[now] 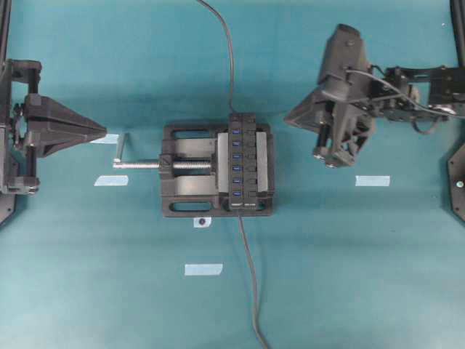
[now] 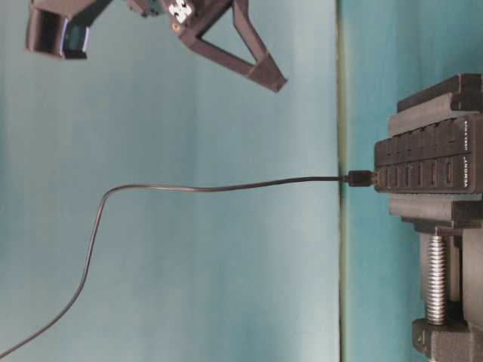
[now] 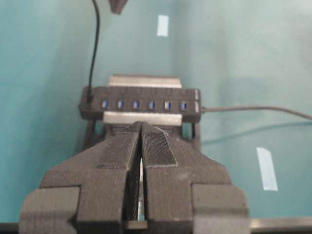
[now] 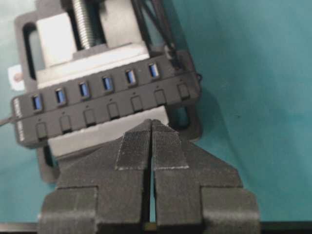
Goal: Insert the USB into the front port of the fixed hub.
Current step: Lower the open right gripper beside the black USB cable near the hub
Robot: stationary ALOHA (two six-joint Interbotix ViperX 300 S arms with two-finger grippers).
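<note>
The fixed hub (image 1: 243, 161) sits clamped in the vise (image 1: 190, 169) at centre frame. The USB (image 2: 358, 179) seems plugged into its end. Both the left claw (image 1: 104, 131) and the right claw (image 1: 288, 116) are pressed together, empty.

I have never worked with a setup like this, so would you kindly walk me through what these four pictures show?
These are two robot arms facing each other across a teal table, each ending in a two-fingered claw. One picture looks straight down, one looks across the table from low down and appears turned on its side, and the other two come from cameras mounted on each wrist, looking past the claw.

In the middle sits a black vise with a silver screw, clamping a long hub with blue ports. A thin cable's USB plug sits at the hub's end; a second cable leaves the opposite end.

The left claw and the right claw are both shut and hold nothing. Bits of pale tape mark the table.
</note>
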